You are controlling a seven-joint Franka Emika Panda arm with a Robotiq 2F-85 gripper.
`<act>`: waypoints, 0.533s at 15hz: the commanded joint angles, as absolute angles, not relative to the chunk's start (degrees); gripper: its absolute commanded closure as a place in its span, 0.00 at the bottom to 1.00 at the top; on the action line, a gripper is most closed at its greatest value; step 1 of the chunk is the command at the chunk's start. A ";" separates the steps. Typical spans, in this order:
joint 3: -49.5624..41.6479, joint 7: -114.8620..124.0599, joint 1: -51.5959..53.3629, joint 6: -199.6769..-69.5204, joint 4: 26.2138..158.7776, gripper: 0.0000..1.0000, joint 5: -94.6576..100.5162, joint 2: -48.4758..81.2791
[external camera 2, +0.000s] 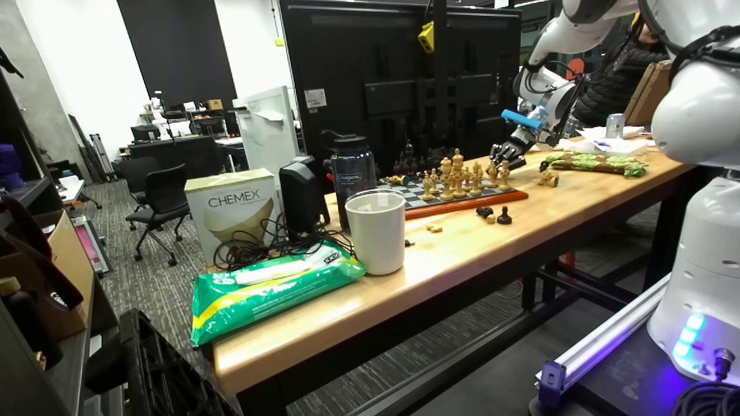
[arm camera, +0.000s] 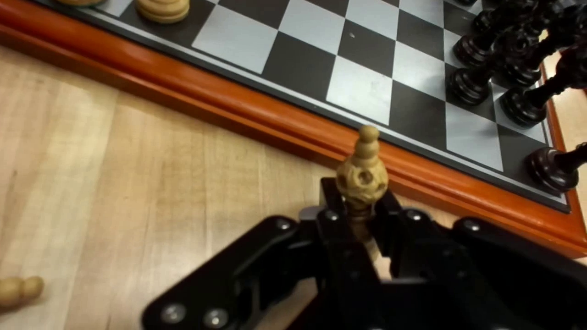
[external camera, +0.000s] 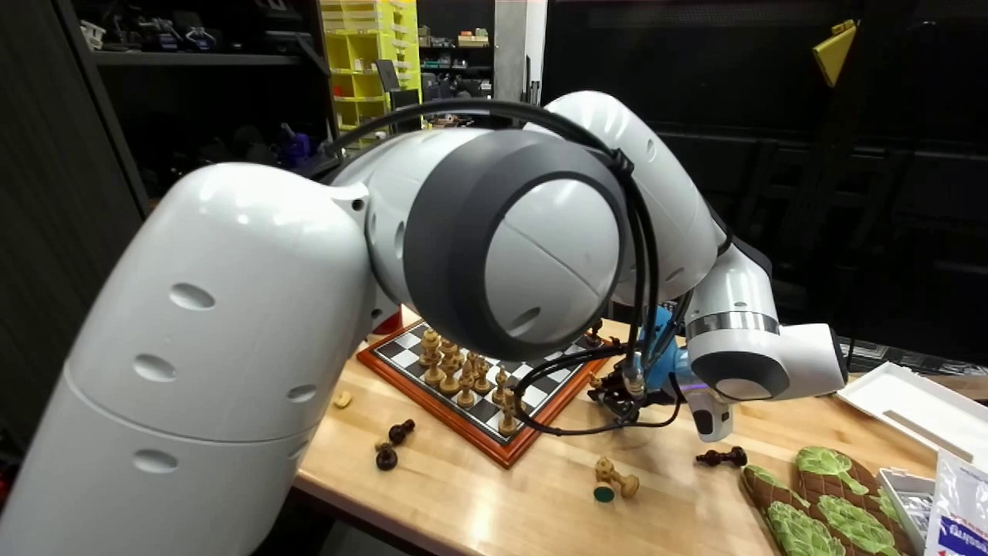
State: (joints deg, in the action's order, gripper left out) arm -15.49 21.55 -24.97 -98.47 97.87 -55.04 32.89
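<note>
Chessboard (arm camera: 360, 89), black-and-white squares inside an orange-brown wooden frame (arm camera: 293, 118), bears standing pale wooden chessmen (external camera: 465, 386) and dark brown chessmen (arm camera: 470, 87). Black two-finger gripper (arm camera: 360, 204) is just beside the frame, jaws narrow, pinching a pale carved wooden chess piece (arm camera: 362, 181) below its pierced round head. Piece is off the squares, head overlapping the frame in the wrist view; can't tell if its base touches the light wood tabletop (arm camera: 151, 197).

Containers past the board's end away from the gripper, in an exterior view: white cylindrical cup (external camera 2: 376, 242), contents unclear; dark translucent bottle with black lid (external camera 2: 354, 170) behind it, can't tell how full; white cardboard CHEMEX box (external camera 2: 231, 199), top closed, contents hidden; green plastic soft pack (external camera 2: 272, 294), yellow stripe, white lid.

Containers on the gripper's side of the board, in an exterior view: small open white box (external camera: 911, 483), greyish items inside, too small to identify; clear printed plastic bag (external camera: 961, 479) overlapping it; shallow white tray (external camera: 934, 409) near it. Brown-and-green quilted mitt (external camera: 845, 525) lies between box and board.
</note>
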 commanded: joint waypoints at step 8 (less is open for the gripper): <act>-15.78 20.79 -25.12 -97.37 94.87 0.18 -55.16 34.02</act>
State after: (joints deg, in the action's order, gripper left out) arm -15.49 21.33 -24.97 -98.48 95.96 -55.04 33.59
